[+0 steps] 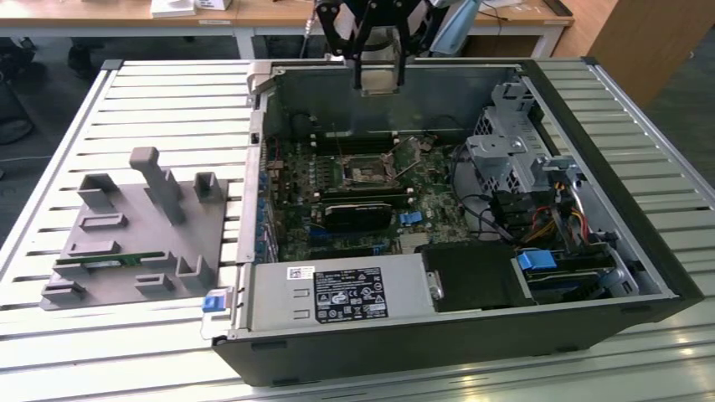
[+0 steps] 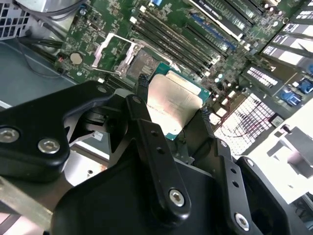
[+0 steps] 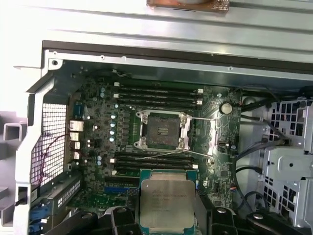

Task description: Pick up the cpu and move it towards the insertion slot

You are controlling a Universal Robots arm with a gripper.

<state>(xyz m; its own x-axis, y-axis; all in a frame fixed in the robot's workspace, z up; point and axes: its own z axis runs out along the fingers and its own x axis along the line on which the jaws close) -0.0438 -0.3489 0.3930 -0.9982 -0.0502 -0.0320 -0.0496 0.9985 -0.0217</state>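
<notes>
Transport step: the hand (image 2: pixel 173 105) pinches the cpu (image 2: pixel 172 100) short of the insertion slot (image 3: pixel 162 129) (open); lowering requires squaring up.

exterior: high, angled down | wrist views: close above motherboard (image 3: pixel 161 142), both showing socket

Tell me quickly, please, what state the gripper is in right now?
Gripper: shut on the cpu, held above the motherboard, short of the insertion slot.
</notes>
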